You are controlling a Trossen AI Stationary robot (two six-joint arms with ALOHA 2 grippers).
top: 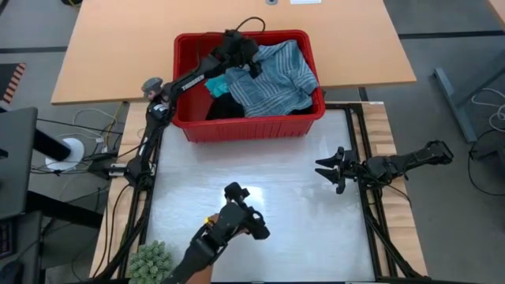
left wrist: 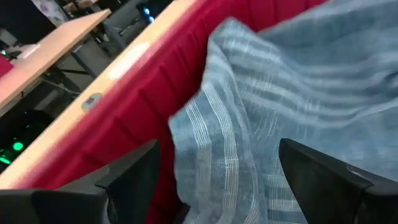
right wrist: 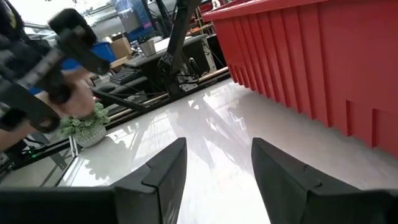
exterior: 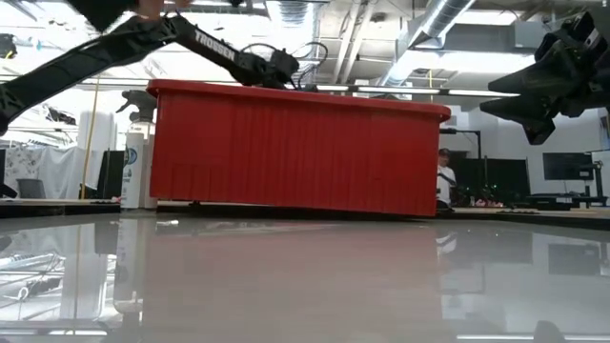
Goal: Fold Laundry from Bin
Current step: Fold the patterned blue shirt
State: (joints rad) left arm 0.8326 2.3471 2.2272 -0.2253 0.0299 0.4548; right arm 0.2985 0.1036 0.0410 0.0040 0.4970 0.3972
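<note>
Blue-grey striped garment (top: 272,79) is heaped in the right half of the red bin (top: 245,125), with a turquoise piece (top: 215,85) and black cloth (top: 225,106) to its left, lower down. The bin sits at the far edge of the white mat (top: 260,181), straddling onto the wooden table (top: 118,47) behind.

Left gripper (top: 251,55) is inside the bin, over the striped garment's far-left edge. In the left wrist view its fingers (left wrist: 134,174) are spread wide with the striped fabric (left wrist: 249,124) filling the gap between them; nothing is pinched yet. Whether the tips touch the cloth, I can't tell.

Step in hand, as I read it: pick the striped piece out of the bin. To do it well, go for a single raised fold near the top, not the bulk, sink far enough that both pads get fabric, close fully, then lift straight up to clear the bin's near wall before dragging toward the mat. Watch for the turquoise or black pieces riding along.

Right gripper (top: 331,170) waits over the mat's right side, pointing left, fingers apart and empty.

Near edge: a person's hand (top: 207,237) holds a dark controller (top: 241,213); a small green plant (top: 150,259) sits near-left. A white spray bottle (top: 151,85) stands just left of the bin.
</note>
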